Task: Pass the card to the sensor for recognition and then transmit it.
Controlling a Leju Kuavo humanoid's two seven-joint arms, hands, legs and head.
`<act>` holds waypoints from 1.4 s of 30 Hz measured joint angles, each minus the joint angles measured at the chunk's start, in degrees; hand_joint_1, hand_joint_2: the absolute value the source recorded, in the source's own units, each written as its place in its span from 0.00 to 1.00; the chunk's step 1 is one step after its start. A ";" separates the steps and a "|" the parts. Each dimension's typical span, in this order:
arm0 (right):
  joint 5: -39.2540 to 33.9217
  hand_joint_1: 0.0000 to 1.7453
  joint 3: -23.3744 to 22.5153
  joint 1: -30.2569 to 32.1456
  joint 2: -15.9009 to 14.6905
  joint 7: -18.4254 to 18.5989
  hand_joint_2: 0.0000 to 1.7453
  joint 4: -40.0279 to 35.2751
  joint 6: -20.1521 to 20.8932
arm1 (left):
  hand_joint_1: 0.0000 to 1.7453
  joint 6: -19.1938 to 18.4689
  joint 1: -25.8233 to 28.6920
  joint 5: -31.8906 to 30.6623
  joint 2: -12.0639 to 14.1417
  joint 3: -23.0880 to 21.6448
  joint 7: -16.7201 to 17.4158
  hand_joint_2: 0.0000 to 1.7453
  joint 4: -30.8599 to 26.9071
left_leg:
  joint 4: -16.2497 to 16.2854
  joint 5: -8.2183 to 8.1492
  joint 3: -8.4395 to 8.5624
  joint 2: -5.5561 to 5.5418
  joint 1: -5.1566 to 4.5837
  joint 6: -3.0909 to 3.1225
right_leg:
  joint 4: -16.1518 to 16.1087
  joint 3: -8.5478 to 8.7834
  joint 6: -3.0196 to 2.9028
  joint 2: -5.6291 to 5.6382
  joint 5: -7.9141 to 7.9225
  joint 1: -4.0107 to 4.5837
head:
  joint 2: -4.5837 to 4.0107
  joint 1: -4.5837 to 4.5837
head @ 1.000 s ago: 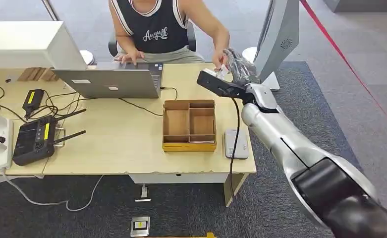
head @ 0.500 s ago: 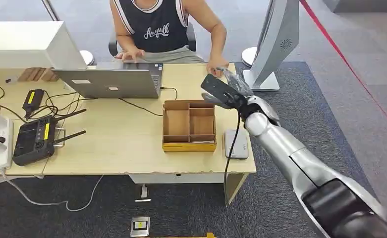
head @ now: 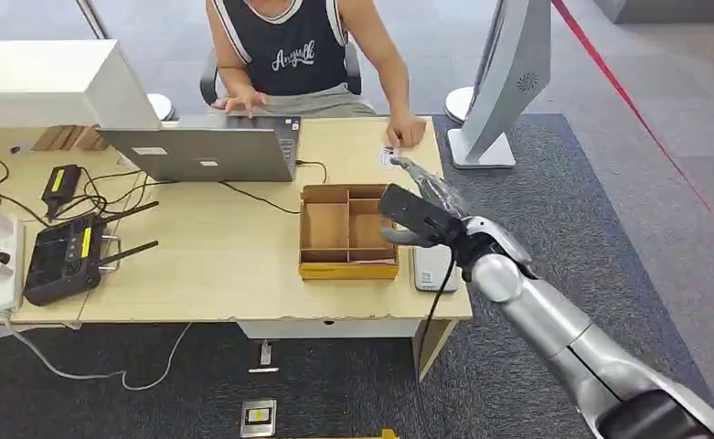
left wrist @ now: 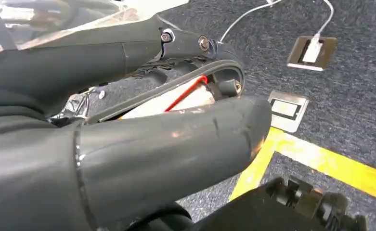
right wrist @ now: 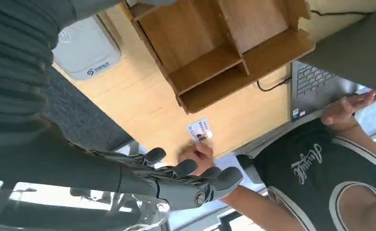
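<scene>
Right robot hand [head: 423, 197] empty, fingers outstretched above sensor [head: 434, 268]; card [right wrist: 199, 130] apparently on desk [head: 225, 265]

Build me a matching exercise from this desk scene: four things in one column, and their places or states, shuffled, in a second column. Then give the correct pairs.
Things
1. card
2. card reader
3. cardboard tray
4. right hand

Places or states
A. white, at the desk's near right corner
B. flat on the desk by the person's hand
C. raised above the desk, holding nothing
D. brown, divided into compartments, between laptop and reader

Pairs: 1-B, 2-A, 3-D, 4-C
</scene>
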 joint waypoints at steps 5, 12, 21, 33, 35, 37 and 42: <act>4.07 0.00 0.18 3.83 -1.01 0.24 1.00 -3.96 0.57 | 0.00 -0.07 0.06 -0.48 0.00 0.44 -0.02 0.00 -0.02 | -0.01 0.00 -0.03 0.00 0.00 0.00 | 0.00 -0.01 0.00 0.01 0.00 0.00 | 0.00 0.00; 8.58 0.00 0.66 5.89 -1.40 0.55 1.00 -6.65 1.16 | 0.00 -0.50 0.04 -1.14 0.00 0.52 0.11 0.00 -0.07 | -0.02 0.00 -0.04 0.00 0.00 0.00 | 0.01 -0.01 0.00 0.00 0.00 0.00 | 0.00 0.00; 23.78 0.00 2.64 9.19 1.35 2.47 1.00 -6.48 2.12 | 0.00 -1.55 -0.37 -3.59 -0.35 0.57 0.37 0.00 -0.35 | -0.03 0.00 -0.06 0.00 0.00 0.00 | 0.01 -0.01 0.00 0.00 0.00 0.00 | 0.00 0.02; 24.92 0.00 4.72 11.53 3.25 3.63 1.00 -6.37 1.93 | 0.00 -2.27 -1.04 -4.26 -0.44 0.57 0.37 0.00 -0.44 | -0.03 0.00 -0.07 0.01 0.00 0.00 | 0.00 -0.02 0.00 0.00 -0.01 0.00 | 0.00 0.00; 24.92 0.00 4.87 11.56 3.34 3.63 1.00 -6.20 1.93 | 0.00 -2.27 -1.04 -4.26 -0.44 0.55 0.37 0.00 -0.46 | -0.03 0.00 -0.06 0.01 0.00 0.00 | 0.01 -0.02 0.00 0.00 0.00 0.00 | 0.00 0.00; 24.92 0.00 4.98 11.60 3.43 3.63 1.00 -6.09 1.93 | 0.00 -2.27 -1.04 -4.26 -0.44 0.55 0.37 0.00 -0.46 | -0.03 0.00 -0.06 0.01 0.00 0.00 | 0.01 -0.02 0.00 0.00 0.00 0.00 | 0.00 0.00; 25.67 0.00 5.20 11.62 3.58 4.24 1.00 -5.89 1.45 | 0.00 -2.27 -1.04 -4.46 -0.44 0.57 0.37 0.00 -0.46 | -0.03 0.00 -0.06 0.01 0.00 0.00 | 0.01 -0.02 0.00 0.00 0.00 0.00 | 0.00 0.02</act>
